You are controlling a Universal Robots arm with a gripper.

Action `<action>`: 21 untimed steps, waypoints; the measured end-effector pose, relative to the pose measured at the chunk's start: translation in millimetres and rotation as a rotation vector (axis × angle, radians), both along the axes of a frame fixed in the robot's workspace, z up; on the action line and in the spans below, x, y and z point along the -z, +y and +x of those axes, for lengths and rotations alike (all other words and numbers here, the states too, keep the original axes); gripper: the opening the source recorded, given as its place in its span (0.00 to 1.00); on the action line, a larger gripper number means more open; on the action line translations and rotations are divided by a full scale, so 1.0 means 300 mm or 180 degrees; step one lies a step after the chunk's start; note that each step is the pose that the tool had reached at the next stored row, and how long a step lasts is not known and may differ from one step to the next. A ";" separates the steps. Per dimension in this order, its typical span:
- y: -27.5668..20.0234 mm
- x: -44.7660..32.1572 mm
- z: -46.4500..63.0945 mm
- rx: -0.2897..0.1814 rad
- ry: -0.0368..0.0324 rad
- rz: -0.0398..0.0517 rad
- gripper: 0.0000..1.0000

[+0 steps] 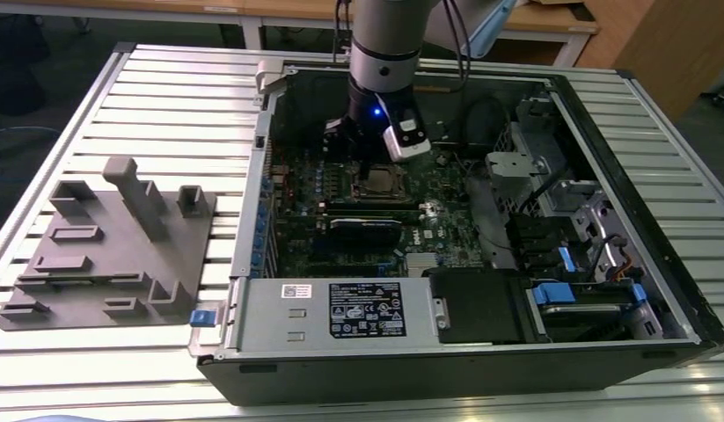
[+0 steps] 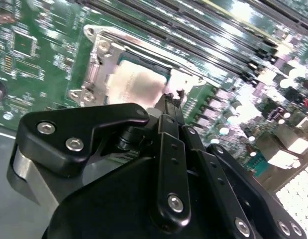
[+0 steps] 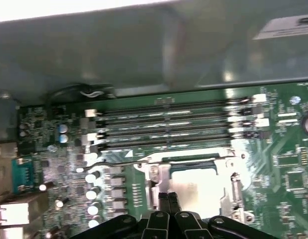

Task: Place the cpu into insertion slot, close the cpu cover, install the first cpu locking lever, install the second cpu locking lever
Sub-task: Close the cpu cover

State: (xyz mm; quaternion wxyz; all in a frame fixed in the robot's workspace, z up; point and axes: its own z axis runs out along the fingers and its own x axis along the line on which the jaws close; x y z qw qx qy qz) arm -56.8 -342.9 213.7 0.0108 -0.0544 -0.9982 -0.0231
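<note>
Now, down inside the open black metal computer case point(image 1: 643, 176) on the slatted pale desk point(image 1: 162, 97), the black two-fingered hand point(image 2: 168, 98) hovers low over the green motherboard point(image 3: 288, 164). Its fingers look pressed together at the tips with nothing seen between them. So it is carrying nothing, and that pinched point looks suited to pushing a small part rather than gripping one.

Just beyond the fingertips sits the cpu point(image 2: 139, 82), a small flat square chip with a pale silver-grey top. It already lies flat in the insertion slot point(image 2: 96, 74), the square silvery-rimmed socket. The cpu cover point(image 3: 232, 186), a thin silvery frame plate with a window cut-out, appears to lie down around the chip, which would keep it seated.

To one side of the hand runs a thin silvery wire lever point(image 3: 114, 166). Whether it is latched, nobody could say from here. Farther out from the fingertips run the long black memory slots point(image 3: 173, 127).

The near edge of the socket is hidden behind the hand's own black links in both wrist views. In the exterior view the dark fingertips show below the arm, at the left part of the socket, but contact with the socket cannot be made out.
</note>
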 end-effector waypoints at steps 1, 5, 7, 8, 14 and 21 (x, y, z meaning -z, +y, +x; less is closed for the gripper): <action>0.000 0.000 0.010 0.0000 0.0000 0.0000 0.11; 0.000 0.001 0.048 0.0000 0.0000 0.0000 0.11; 0.000 0.001 0.060 -0.0008 0.0000 0.0000 0.11; 0.000 0.001 0.062 -0.0016 -0.0001 0.0000 0.11; 0.000 0.002 0.063 -0.0097 -0.0026 0.0008 0.11; -0.001 0.003 0.062 -0.0185 -0.0046 0.0016 0.11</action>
